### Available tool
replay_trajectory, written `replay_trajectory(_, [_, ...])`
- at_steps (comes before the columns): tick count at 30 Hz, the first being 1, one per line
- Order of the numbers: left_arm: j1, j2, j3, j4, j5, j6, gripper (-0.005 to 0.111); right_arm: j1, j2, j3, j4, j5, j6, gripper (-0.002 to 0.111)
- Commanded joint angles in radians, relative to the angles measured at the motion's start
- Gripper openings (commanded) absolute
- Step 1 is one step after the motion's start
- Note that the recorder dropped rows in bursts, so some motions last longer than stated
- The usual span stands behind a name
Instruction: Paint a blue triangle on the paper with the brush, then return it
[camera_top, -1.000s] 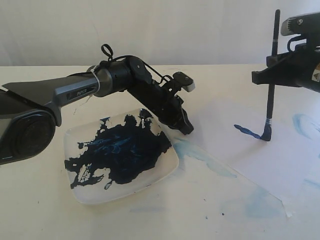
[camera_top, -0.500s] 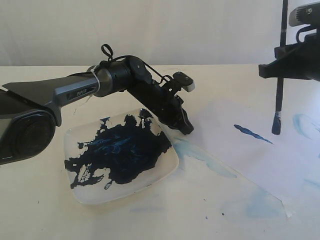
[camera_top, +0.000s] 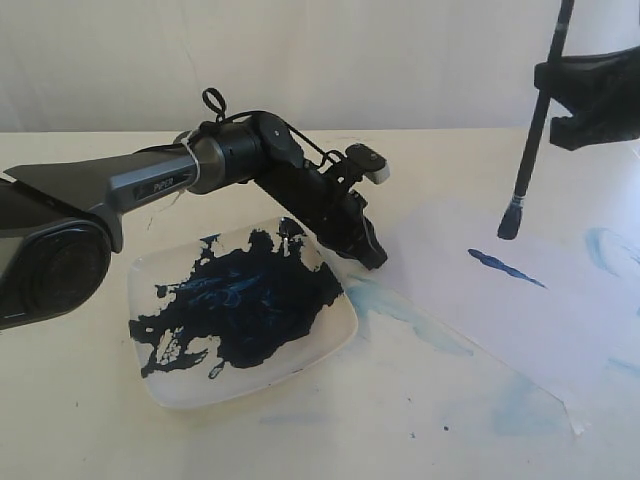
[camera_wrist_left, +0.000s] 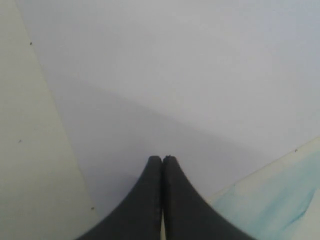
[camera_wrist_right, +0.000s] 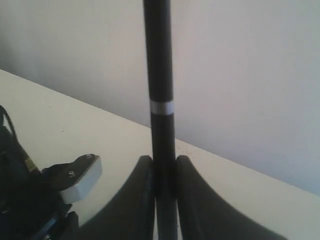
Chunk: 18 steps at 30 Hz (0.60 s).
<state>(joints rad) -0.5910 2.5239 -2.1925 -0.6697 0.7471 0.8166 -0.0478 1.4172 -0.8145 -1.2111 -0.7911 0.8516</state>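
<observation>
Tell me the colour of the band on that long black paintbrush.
Silver band on the brush; clearest in right wrist view.

A square white plate (camera_top: 262, 382) lay on a cream table (camera_top: 80, 430), on my left side of the scene. Most of its inside was covered by a ragged pool of dark blue paint (camera_top: 250, 300), with small splashes reaching toward the corners; its rim nearest the camera was bare. Just beside the plate's right corner, a pale blue smear (camera_top: 405, 312) ran across the table top. A second, fainter patch (camera_top: 520, 410) sat nearer the camera. A few tiny dark specks (camera_top: 445, 428) dotted the table there, possibly paint drops; they were too small for me to tell. Behind everything stood a plain white wall (camera_top: 300, 60).
</observation>
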Motion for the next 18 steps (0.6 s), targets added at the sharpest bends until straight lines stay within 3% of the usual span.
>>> replay_trajectory(1, [0.001,-0.001,-0.003,-0.003,0.035,-0.005,0.000,-0.118,0.029,-0.070,-0.230,-0.262,0.208,0.000])
replay_trajectory(6, [0.001,-0.001,-0.003,-0.003,0.039,-0.005,0.000,-0.190,0.084,-0.126,-0.420,-0.337,0.326,0.000])
replay_trajectory(14, [0.001,-0.001,-0.003,-0.003,0.039,-0.005,0.000,-0.197,0.100,-0.127,-0.375,-0.076,0.329,0.000])
replay_trajectory(18, [0.001,-0.001,-0.003,-0.003,0.039,-0.005,0.000,-0.197,0.102,-0.123,-0.370,-0.086,0.359,0.000])
